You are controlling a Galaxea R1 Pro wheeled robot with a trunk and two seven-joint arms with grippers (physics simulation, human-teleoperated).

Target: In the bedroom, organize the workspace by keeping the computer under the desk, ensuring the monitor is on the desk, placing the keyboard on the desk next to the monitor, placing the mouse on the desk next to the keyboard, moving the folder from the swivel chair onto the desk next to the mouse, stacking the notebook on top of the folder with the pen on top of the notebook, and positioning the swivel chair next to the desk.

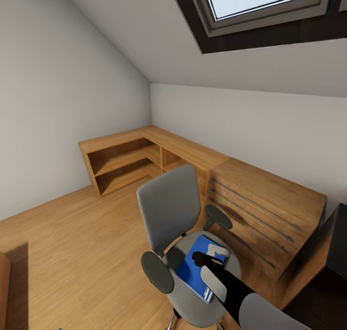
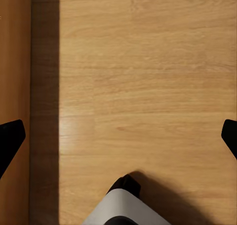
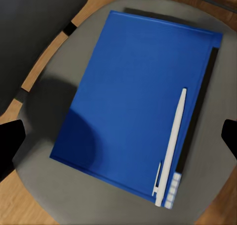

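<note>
Two items, by our reckoning, are yet to move: the folder (image 3: 133, 96), a pen (image 3: 171, 146) on it, both on the chair (image 1: 193, 253), where our right tool (image 3: 118, 141) hovers wide open, empty.

no readable text, labels or numbers

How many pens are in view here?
1. A white pen lies on the blue folder on the chair seat, under the right gripper. Others may be hidden.
</note>
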